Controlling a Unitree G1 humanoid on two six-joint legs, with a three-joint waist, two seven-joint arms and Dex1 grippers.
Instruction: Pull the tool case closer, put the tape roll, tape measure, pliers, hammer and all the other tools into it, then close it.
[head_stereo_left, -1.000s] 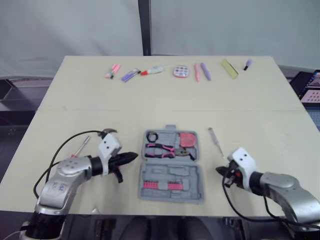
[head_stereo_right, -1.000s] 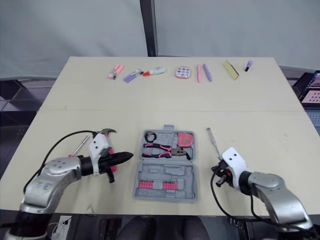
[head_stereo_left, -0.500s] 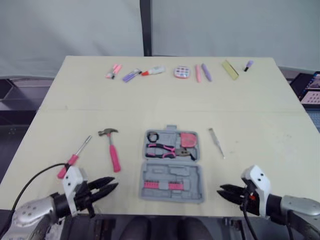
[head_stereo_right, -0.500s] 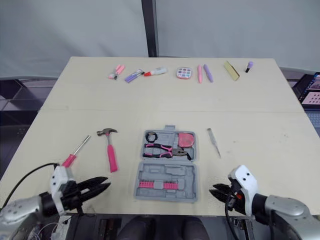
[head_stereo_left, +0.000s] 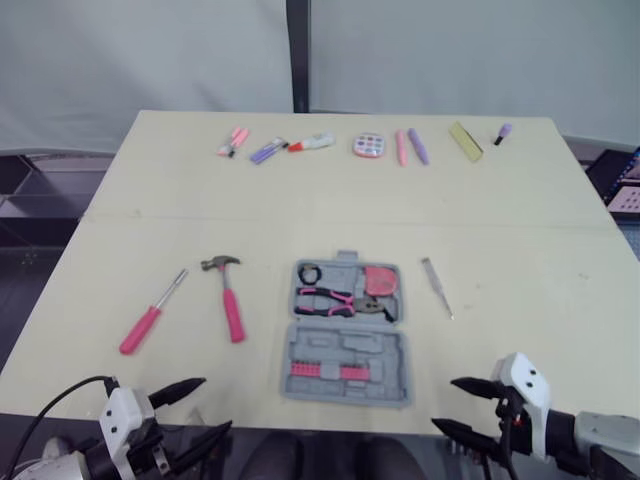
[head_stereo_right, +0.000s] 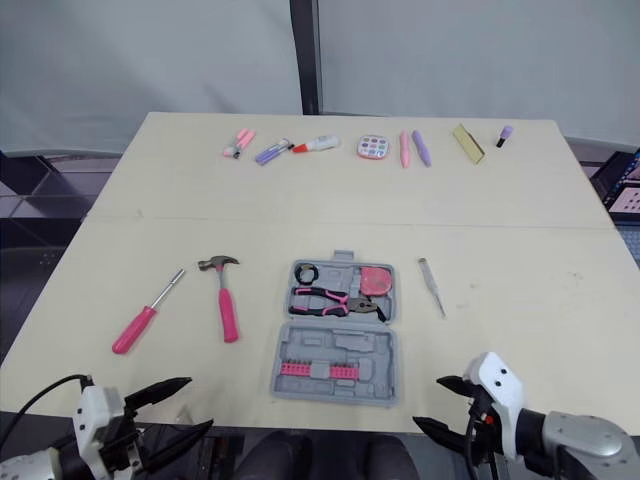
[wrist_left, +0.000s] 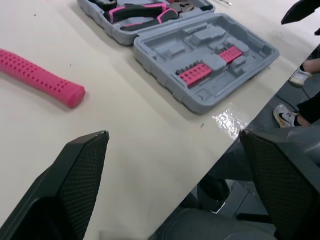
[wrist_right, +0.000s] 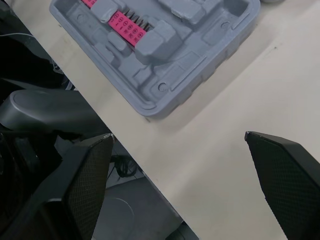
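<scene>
Beige table (head_stereo_left: 500, 230) holds open tool case (head_stereo_left: 388, 378), hammer (head_stereo_left: 232, 314), screwdriver (head_stereo_left: 141, 329).

This looks like a robot test room or lab, not a home or a working shop. A plain pale table (head_stereo_left: 300, 200) stands before blank grey backdrop panels (head_stereo_left: 150, 60) joined at a dark post (head_stereo_left: 297, 50). Things are staged in tidy order: a row of small pink and purple items (head_stereo_left: 365, 145) along the far edge, and an open grey tool case (head_stereo_left: 345, 330) with a hammer (head_stereo_left: 228, 300) and screwdriver (head_stereo_left: 150, 315) laid out beside it. A lit screen (head_stereo_left: 625, 185) sits off the right edge.
</scene>
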